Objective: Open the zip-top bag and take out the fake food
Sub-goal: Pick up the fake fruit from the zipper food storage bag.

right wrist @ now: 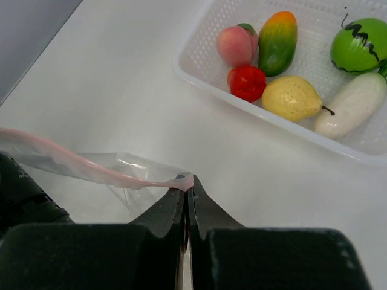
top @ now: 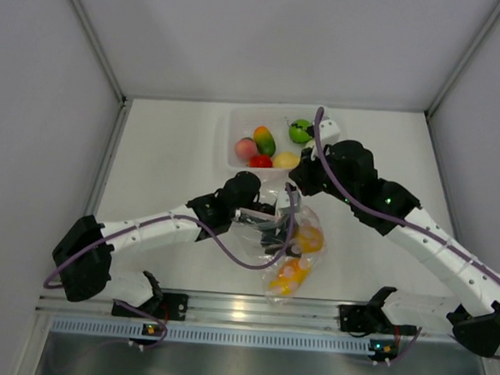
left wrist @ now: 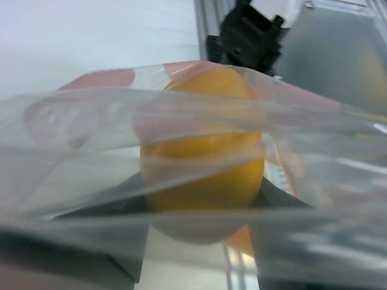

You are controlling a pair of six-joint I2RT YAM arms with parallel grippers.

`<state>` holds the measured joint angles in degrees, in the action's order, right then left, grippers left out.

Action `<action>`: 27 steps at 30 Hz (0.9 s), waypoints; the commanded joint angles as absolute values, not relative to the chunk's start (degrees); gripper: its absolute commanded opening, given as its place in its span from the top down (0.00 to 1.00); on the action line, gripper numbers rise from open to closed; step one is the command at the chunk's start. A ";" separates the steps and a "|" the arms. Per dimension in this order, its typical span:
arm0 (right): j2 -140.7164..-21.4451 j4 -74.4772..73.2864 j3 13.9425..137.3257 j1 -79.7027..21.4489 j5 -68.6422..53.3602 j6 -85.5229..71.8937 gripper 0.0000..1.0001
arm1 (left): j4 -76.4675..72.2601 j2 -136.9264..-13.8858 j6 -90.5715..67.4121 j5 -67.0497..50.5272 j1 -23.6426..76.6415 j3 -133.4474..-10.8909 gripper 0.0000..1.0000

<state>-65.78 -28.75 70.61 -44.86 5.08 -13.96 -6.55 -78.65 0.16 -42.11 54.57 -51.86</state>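
The zip-top bag (top: 293, 246) hangs over mid table, its mouth held open between my grippers. My right gripper (right wrist: 187, 181) is shut on the end of the bag's pink zip strip (right wrist: 72, 163) and holds it up; it shows in the top view (top: 291, 195) too. My left gripper (top: 273, 226) reaches into the bag's mouth. In the left wrist view its fingers (left wrist: 109, 241) sit against both sides of a yellow fruit (left wrist: 202, 151), seen through plastic film. More fake food (top: 288, 276) lies in the bag's lower part.
A clear tub (top: 227, 147) stands at the back, holding a peach (right wrist: 237, 43), a mango (right wrist: 278, 41), a red piece (right wrist: 247, 81), a yellow pear (right wrist: 291, 96), a green piece (right wrist: 358, 45) and a white piece (right wrist: 351, 109). The rail runs along the near edge.
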 commanded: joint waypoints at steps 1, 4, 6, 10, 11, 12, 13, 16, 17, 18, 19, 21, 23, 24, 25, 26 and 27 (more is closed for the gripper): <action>-66.79 -26.80 73.20 -41.58 15.20 -10.98 1.00 | -7.73 -76.03 4.75 -60.67 56.51 -54.41 1.00; -67.24 -29.00 72.95 -41.13 16.26 -10.55 1.00 | -7.73 -73.58 5.18 -50.77 56.51 -53.00 1.00; -65.92 -28.57 70.68 -41.04 16.09 -10.81 1.00 | -7.65 -71.64 5.80 -45.03 56.51 -51.95 1.00; -64.51 -31.46 69.08 -41.04 17.75 -10.55 1.00 | -7.82 -69.44 7.03 -32.80 56.60 -50.80 1.00; -65.03 -33.99 69.26 -41.04 18.19 -10.37 1.00 | -7.74 -69.00 7.38 -32.52 56.60 -50.80 1.00; -65.74 -34.97 69.43 -40.96 19.59 -10.20 1.00 | -7.73 -68.39 7.47 -32.95 56.60 -50.80 1.00; -66.79 -35.59 69.35 -40.96 19.77 -10.11 1.00 | -8.52 -68.03 7.12 -33.05 56.60 -50.63 1.00; -65.92 -34.99 67.94 -41.04 19.17 -10.20 1.00 | -11.85 -66.54 5.64 -28.85 56.69 -49.58 1.00; -65.22 -34.20 66.81 -41.04 16.38 -9.50 1.00 | -12.65 -66.27 4.84 -22.13 56.86 -49.40 1.00; -64.08 -32.62 66.45 -41.13 14.78 -8.97 1.00 | -12.74 -66.62 4.14 -19.02 56.87 -49.66 1.00; -63.72 -32.26 66.36 -41.57 13.46 -8.36 1.00 | -12.74 -67.14 3.17 -15.68 56.87 -50.53 1.00; -63.02 -31.30 66.62 -42.80 12.65 -6.68 1.00 | -12.66 -69.59 1.41 -6.00 56.78 -51.85 1.00; -62.32 -30.41 66.80 -45.08 14.58 -6.16 1.00 | -12.31 -71.97 0.18 -2.21 56.69 -53.52 1.00; -61.53 -29.98 66.71 -45.61 14.94 -6.07 1.00 | -12.39 -72.68 -2.17 -0.72 56.60 -53.87 1.00; -61.18 -29.27 66.80 -46.40 15.20 -6.06 1.00 | -12.31 -73.47 -3.07 1.30 56.69 -54.40 1.00; -61.00 -28.75 66.88 -46.75 16.08 -5.98 1.00 | -12.04 -74.69 -3.60 1.93 56.69 -55.27 1.00; -60.30 -28.31 66.80 -46.93 16.43 -6.06 1.00 | -12.04 -75.32 -5.17 3.76 56.69 -55.54 1.00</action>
